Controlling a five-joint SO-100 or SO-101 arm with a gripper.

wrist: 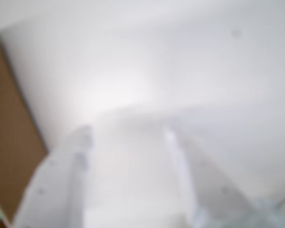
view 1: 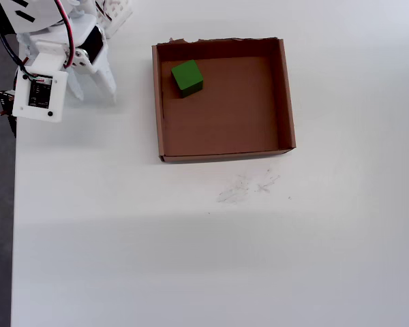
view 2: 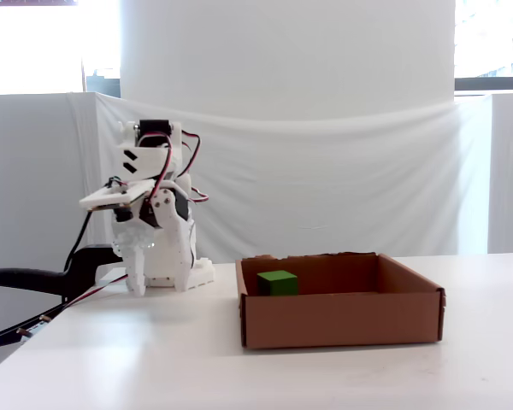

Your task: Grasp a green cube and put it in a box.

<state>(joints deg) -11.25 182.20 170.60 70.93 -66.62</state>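
The green cube (view 1: 187, 77) lies inside the brown cardboard box (view 1: 287, 95), in its far left corner in the overhead view. In the fixed view the cube (view 2: 278, 283) shows over the box's front wall (view 2: 342, 320). My white gripper (view 1: 94, 97) stands to the left of the box, tips down close to the white table, apart from the box. It is open and empty. In the blurred wrist view the gripper (wrist: 128, 137) has only bare table between its fingers, and the box (wrist: 9, 142) lies at the left edge.
The arm's base and red-black wires (view 2: 167, 171) stand at the table's far left. A black clamp and cable (view 2: 34, 282) hang off the left table edge. Faint scuff marks (view 1: 249, 187) lie on the table in front of the box.
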